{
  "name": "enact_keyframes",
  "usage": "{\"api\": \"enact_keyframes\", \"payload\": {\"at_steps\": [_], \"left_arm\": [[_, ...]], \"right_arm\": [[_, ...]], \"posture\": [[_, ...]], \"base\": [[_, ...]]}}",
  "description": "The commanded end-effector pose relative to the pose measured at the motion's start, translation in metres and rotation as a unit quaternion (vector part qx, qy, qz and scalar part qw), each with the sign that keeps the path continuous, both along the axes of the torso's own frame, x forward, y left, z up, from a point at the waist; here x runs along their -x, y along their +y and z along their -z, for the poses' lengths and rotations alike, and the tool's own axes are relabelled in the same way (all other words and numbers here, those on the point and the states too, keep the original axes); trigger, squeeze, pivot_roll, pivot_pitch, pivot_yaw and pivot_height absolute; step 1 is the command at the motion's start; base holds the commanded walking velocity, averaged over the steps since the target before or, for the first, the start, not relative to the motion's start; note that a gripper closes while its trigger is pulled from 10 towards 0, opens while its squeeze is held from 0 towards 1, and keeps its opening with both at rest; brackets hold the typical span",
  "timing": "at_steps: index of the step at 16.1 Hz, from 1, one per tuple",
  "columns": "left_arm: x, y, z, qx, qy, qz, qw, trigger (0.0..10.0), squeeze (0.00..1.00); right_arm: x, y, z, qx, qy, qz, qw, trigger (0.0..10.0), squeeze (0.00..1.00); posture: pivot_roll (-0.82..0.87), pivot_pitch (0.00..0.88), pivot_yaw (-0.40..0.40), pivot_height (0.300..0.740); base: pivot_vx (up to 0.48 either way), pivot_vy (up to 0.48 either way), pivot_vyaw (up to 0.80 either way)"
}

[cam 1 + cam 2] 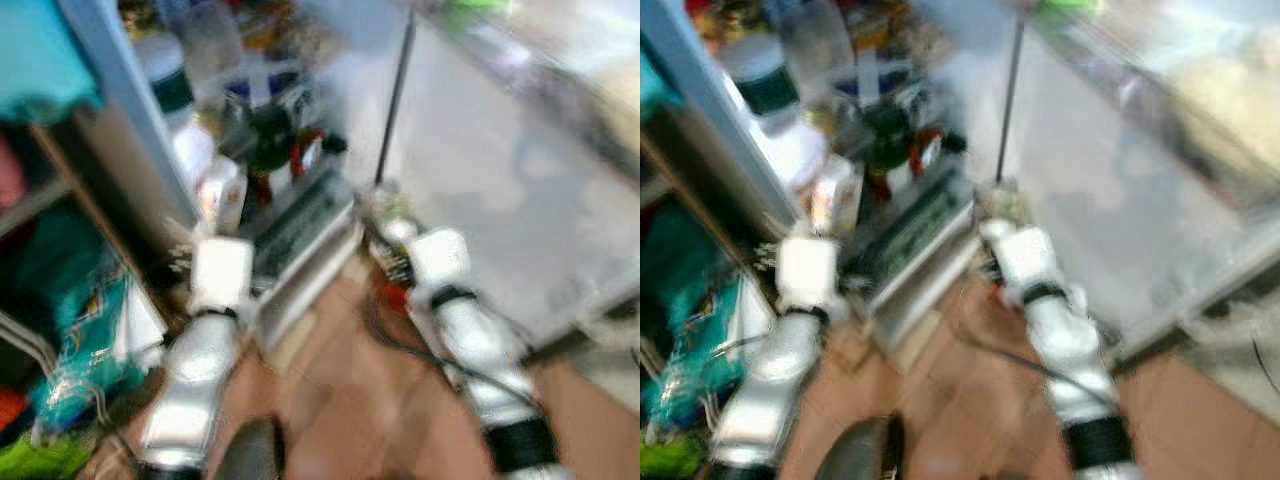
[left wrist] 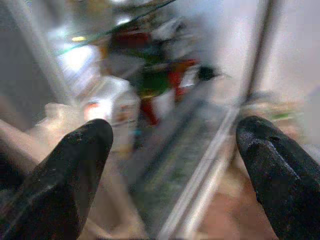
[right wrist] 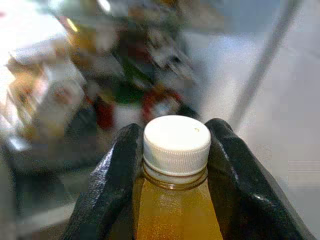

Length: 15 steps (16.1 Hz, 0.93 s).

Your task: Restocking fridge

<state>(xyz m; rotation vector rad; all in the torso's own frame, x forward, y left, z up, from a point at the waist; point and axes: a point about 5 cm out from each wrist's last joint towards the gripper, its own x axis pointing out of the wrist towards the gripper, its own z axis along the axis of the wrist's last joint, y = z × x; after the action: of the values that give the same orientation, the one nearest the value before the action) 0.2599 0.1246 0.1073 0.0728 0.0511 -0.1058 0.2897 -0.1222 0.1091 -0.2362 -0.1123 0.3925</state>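
Between my right gripper's (image 3: 175, 165) two black fingers (image 3: 110, 185) I see a bottle (image 3: 176, 200) of amber liquid with a white screw cap (image 3: 176, 142), pinched at the neck just under that cap, standing upright in the grip. From the head camera, which is badly blurred, my right arm (image 1: 470, 340) reaches from about 5 o'clock toward the middle of the scene, its gripper near the foot of the open fridge (image 1: 260, 130). My left arm (image 1: 200, 360) comes up from 7 o'clock, and my left gripper (image 2: 175, 145) is spread wide with nothing between its fingertips (image 2: 75, 165), pointed at the lower fridge shelves. Those shelves, at 11 to 12 o'clock, are crowded with jars and bottles, among them a green one (image 1: 270, 140) and a white carton (image 1: 222, 195), though I cannot make out labels. A pale fridge door (image 1: 480, 180) stands at 2 o'clock. Teal cloth (image 1: 60, 270) lies on shelving at 9 o'clock, and brown floor (image 1: 340, 400) runs underneath.
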Motion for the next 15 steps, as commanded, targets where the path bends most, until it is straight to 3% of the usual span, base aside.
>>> {"api": "enact_keyframes", "payload": {"at_steps": [1,6,15], "left_arm": [[0.0003,-0.0073,-0.0055,0.005,-0.01,0.007,1.0,10.0,0.0],[-0.0004,-0.0087,-0.0071,0.005,-0.014,-0.003,1.0,10.0,0.0],[-0.0008,-0.0108,-0.0079,0.007,-0.014,-0.002,1.0,10.0,0.0]], "right_arm": [[0.0011,-0.0068,-0.0022,0.006,-0.007,0.003,1.0,10.0,0.0],[0.0,-0.0067,-0.001,-0.003,-0.006,0.002,1.0,10.0,0.0],[0.001,-0.0058,-0.0017,-0.004,-0.009,0.0,1.0,10.0,0.0]], "posture": [[0.09,0.108,-0.007,0.74],[0.1,0.105,-0.01,0.74],[0.1,0.106,-0.009,0.74]], "base": [[0.319,0.0,0.71],[0.0,0.0,0.0],[0.0,-0.4,0.0]]}}
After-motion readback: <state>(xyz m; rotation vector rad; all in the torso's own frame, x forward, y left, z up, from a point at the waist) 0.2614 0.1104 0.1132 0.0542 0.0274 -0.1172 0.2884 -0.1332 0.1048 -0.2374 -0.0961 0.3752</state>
